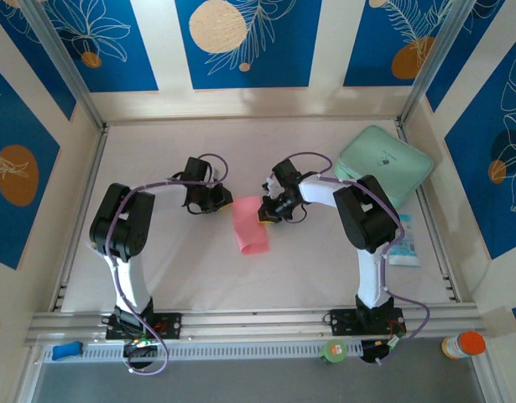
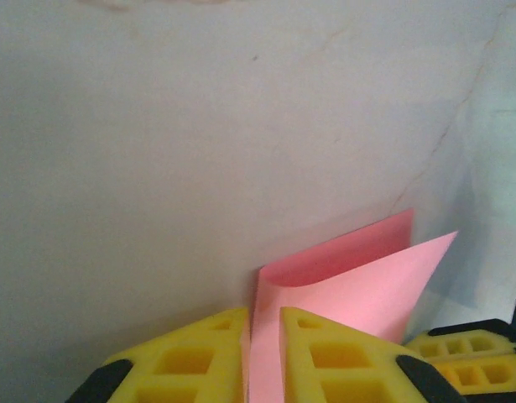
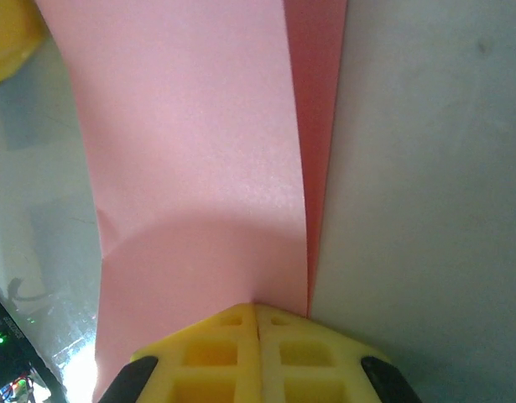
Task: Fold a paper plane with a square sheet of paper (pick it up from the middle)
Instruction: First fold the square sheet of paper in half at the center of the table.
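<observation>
I have the square sheet of paper (image 1: 249, 225) doubled over in the middle of the worktop (image 1: 178, 262), between the arms. The left gripper (image 2: 264, 340) is still part open around its left side and the right gripper (image 3: 258, 323) is clamped on its right. If the two pull unevenly, I judge the thin sheet could tear, slip out, or crease off-centre.

overhead; wrist close-ups sharing paper (image 1: 249, 225)
</observation>
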Tool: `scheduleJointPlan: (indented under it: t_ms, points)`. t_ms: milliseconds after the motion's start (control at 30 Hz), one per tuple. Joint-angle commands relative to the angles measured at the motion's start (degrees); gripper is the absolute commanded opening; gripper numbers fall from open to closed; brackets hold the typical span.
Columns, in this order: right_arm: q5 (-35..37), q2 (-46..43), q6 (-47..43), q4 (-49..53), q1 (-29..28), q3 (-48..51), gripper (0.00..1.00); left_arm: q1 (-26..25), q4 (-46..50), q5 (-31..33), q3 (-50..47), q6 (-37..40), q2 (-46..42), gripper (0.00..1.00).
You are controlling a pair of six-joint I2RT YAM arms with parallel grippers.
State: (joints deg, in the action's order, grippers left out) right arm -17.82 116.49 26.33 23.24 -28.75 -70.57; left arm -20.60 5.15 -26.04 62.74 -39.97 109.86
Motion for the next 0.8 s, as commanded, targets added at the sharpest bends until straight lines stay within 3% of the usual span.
scheduleJointPlan:
  t_ms: [0, 200, 333, 600, 767]
  points:
    - [16.2, 8.2, -1.0, 9.0, 1.0, 4.4, 0.0, -2.3, -0.7, -1.3, 1.1, -0.5, -2.4, 0.17]
    - [15.5, 8.5, -0.8, 8.8, 1.0, 4.6, 0.0, -3.5, -4.3, -2.1, 1.7, -3.6, 1.3, 0.17]
    - [15.7, 8.3, -0.7, 8.9, 1.0, 4.7, 0.0, -3.2, -1.7, 2.0, 2.6, -2.5, 3.4, 0.17]
    - [17.0, 7.9, -0.5, 9.1, 1.0, 4.8, 0.0, 2.2, -0.6, 4.7, 1.7, -1.0, 5.0, 0.17]
    - [17.2, 7.9, -0.2, 8.8, 1.0, 5.0, 0.0, 4.9, 5.1, 5.7, 5.6, 2.6, 4.3, 0.18]
